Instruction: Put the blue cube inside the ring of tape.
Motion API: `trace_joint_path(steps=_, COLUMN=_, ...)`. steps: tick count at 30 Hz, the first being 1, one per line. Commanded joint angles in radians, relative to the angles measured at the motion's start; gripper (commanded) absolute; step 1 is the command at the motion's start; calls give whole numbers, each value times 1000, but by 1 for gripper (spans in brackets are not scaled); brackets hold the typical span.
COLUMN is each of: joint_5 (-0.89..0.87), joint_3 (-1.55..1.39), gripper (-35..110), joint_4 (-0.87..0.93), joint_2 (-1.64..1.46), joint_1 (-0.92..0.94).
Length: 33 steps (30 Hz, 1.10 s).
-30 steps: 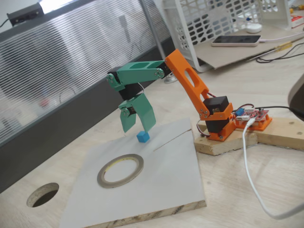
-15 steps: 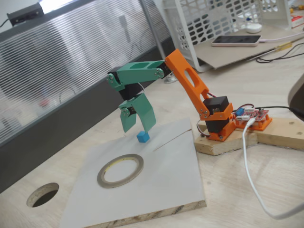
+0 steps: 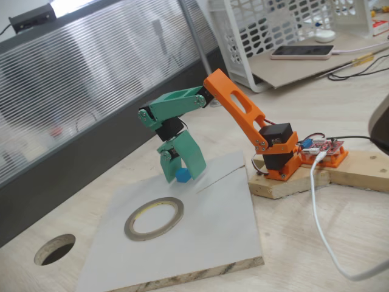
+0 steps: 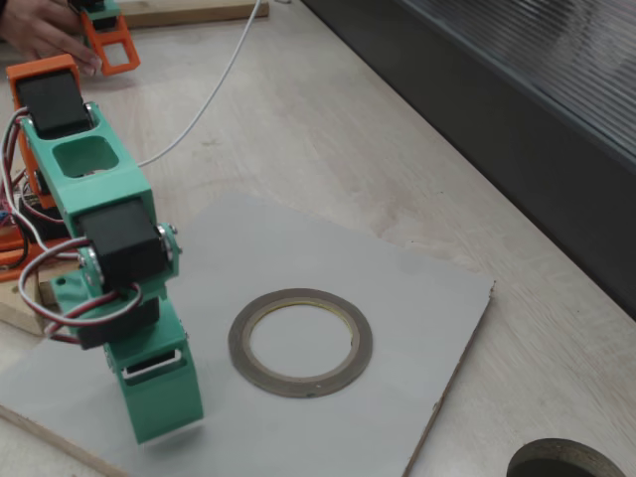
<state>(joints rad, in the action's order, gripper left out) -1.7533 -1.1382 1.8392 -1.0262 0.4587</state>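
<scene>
My green gripper (image 3: 180,174) has dropped from above onto the grey board (image 3: 213,225), so I judge the grasp is beginning. Its jaws stand open, straddling the blue cube (image 3: 182,175) between them. The ring of tape (image 3: 154,218) lies nearer, to the left, empty.

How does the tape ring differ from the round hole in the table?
The tape ring is a thin grey-brown band with a pale inner rim, lying on the grey board; the hole is a dark opening cut into the wooden table, off the board. Both are round, but the ring looks wider.
</scene>
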Motion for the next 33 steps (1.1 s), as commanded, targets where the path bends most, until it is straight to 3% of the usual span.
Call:
trace_joint_path(steps=1, joint_5=-3, joint_3=8, gripper=68, joint_4=-3, joint_2=-25, joint_1=9)
trace_joint_path(steps=33, joint_5=-9, joint_3=5, gripper=67, joint_4=-5, joint_2=-26, joint_1=3)
